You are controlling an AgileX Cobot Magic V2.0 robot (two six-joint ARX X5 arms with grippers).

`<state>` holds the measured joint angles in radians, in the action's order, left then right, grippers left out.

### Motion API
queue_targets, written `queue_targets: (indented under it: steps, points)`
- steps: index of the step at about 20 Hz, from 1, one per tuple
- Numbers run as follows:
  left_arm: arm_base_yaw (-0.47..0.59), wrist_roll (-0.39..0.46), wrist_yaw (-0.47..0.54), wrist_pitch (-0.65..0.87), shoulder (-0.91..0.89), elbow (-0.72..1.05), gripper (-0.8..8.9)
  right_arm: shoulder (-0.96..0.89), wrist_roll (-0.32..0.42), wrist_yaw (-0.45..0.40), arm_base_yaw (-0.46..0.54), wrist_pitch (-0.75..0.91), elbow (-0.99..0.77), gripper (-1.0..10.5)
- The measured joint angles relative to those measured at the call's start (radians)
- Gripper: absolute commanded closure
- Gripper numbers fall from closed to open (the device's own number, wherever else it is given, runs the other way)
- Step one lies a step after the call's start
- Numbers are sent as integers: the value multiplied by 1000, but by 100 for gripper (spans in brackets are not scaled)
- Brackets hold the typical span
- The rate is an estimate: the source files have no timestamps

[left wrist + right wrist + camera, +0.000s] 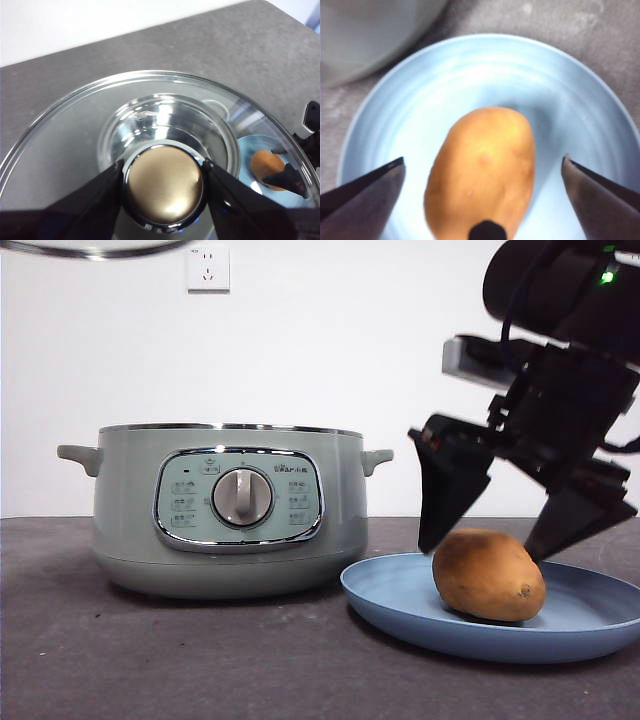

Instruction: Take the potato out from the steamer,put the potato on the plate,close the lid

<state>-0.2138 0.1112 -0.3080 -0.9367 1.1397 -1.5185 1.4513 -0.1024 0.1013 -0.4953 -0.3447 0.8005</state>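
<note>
The orange-brown potato (489, 574) lies on the light-blue plate (400, 598), to the right of the sage-green steamer (225, 508), whose top is open. My right gripper (495, 540) is open, its jaws spread either side of the potato (482, 170) just above the plate (470, 70), not touching it. My left gripper (162, 182) is shut on the knob (164, 185) of the glass lid (75, 125), held high above the steamer; only the lid's rim (95, 250) shows at the front view's top left. Through the glass I see the steamer's inside (165, 125) and the potato (267, 170).
A white wall socket (208, 267) is on the wall behind. The dark grey table (150, 660) stretches in front of the steamer and plate. The steamer's rim (365, 40) is close beside the plate.
</note>
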Motion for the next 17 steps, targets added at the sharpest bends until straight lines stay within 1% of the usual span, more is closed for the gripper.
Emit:
queue_targets:
  steps: [7,10,12,14,17]
  points:
    - [-113,6,2,157,191,0,822,-291,-6,0,0,-130,86,407]
    - [-146,31,13,213,286,0,822,-436,-6,-4,-1,-137,111,410]
    - [-161,45,56,222,341,0,822,-521,-6,-26,-1,-157,132,410]
    - [-166,58,63,233,391,0,822,-582,-6,-53,0,-185,159,410]
    - [-169,72,64,288,437,0,822,-644,-6,-53,-1,-202,172,410]
